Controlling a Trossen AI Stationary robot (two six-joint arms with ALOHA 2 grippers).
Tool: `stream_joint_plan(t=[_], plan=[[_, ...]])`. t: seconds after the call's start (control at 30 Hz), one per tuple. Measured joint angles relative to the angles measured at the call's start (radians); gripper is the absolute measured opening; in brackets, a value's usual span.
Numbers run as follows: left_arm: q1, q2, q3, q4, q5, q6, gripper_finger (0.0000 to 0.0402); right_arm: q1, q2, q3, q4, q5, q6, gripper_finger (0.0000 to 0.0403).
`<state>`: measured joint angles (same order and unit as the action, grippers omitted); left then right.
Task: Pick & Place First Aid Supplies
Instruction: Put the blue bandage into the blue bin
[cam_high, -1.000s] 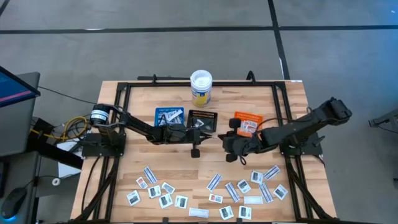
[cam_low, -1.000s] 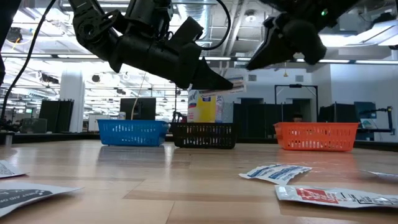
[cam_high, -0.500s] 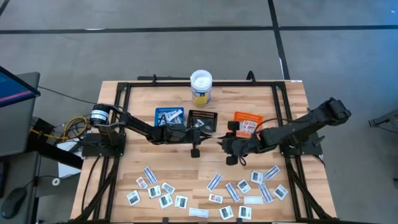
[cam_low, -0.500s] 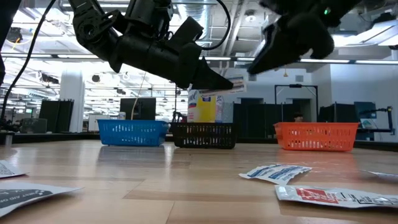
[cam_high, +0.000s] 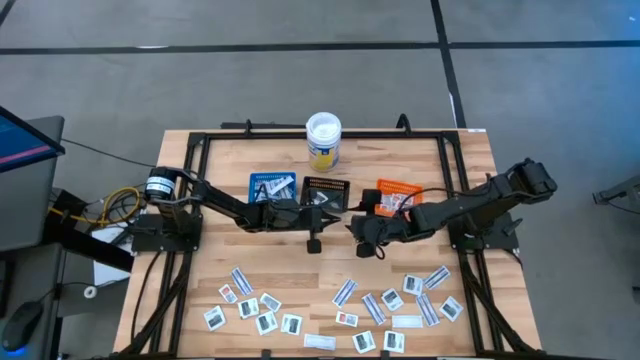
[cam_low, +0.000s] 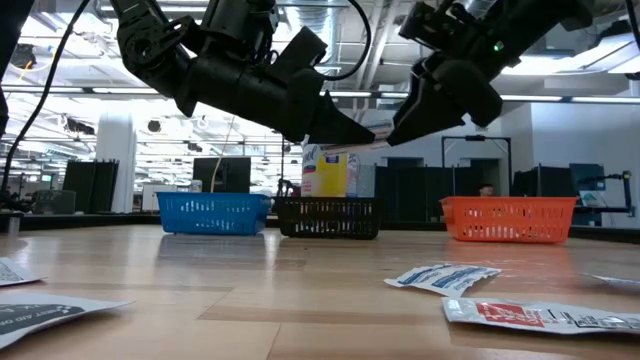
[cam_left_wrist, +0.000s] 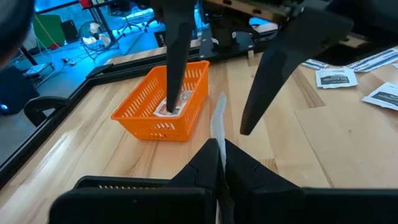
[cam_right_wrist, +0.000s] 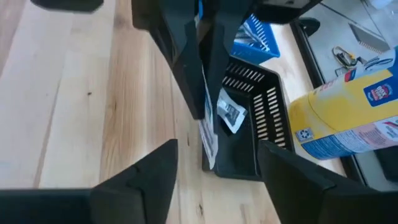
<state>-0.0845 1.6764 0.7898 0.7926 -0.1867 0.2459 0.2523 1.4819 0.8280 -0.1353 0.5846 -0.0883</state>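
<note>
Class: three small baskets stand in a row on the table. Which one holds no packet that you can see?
The blue basket, at the row's left end, holds packets, as do the black middle basket and the orange basket. None looks empty.

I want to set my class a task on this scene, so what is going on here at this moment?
Two robot arms are sorting first aid packets into small trays. The left gripper is shut on a thin white packet, held in the air near the black tray. The right gripper faces it with fingers open, holding nothing. The orange tray already holds a packet, and many more packets lie on the table's near side.
</note>
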Motion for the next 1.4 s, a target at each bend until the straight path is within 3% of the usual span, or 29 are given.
stream_joint_plan(t=[0.2, 0.37, 0.5, 0.73, 1.27, 1.4], plan=[[0.0, 0.0, 0.0, 0.0, 0.015, 0.0, 0.0008, 0.0, 0.007, -0.001, 0.027, -0.009, -0.017, 0.0229], [0.0, 0.0, 0.0, 0.001, 0.015, 0.0, 0.0011, 0.002, 0.006, 0.0, 0.078, -0.038, -0.017, 0.0201], [0.0, 0.0, 0.0, 0.0, 0.015, 0.0, 0.0007, -0.002, 0.006, 0.0, 0.078, -0.038, -0.017, 0.0145], [0.001, 0.0, 0.0, 0.003, 0.012, 0.0, 0.0011, -0.025, 0.006, 0.0, 0.076, -0.042, -0.023, 0.0012], [0.0, 0.0, 0.0, 0.0, 0.015, -0.026, 0.0016, -0.025, 0.006, 0.0, 0.046, -0.031, -0.024, 0.0001], [0.001, 0.0, 0.0, 0.0, 0.012, -0.026, 0.0014, -0.023, 0.004, 0.0, 0.01, 0.015, -0.027, 0.0001]])
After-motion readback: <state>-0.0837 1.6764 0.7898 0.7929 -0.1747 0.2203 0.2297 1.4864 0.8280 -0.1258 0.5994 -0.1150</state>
